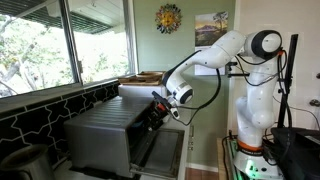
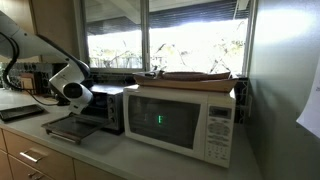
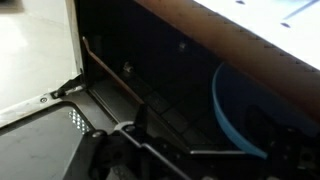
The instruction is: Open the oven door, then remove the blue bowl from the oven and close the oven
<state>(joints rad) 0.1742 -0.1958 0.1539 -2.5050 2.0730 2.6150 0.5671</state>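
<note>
The silver-grey oven [image 1: 100, 128] with a ribbed top stands on the counter; it also shows in an exterior view [image 2: 108, 104]. The oven door [image 1: 160, 152] hangs open and lies flat in front [image 2: 68, 128]. My gripper [image 1: 158, 110] reaches into the oven mouth [image 2: 88, 102]. In the wrist view the blue bowl [image 3: 226, 112] sits inside the dark oven on the wire rack. The gripper [image 3: 198, 132] is open, with dark fingers on either side of the bowl's near rim. The rest of the bowl is hidden in shadow.
A white microwave [image 2: 182, 122] stands beside the oven with a flat wooden tray [image 2: 195, 75] on top. Windows [image 1: 60, 40] run along the counter. The oven's hinge arm [image 3: 66, 90] and the door's inner face [image 3: 35, 150] show at the left.
</note>
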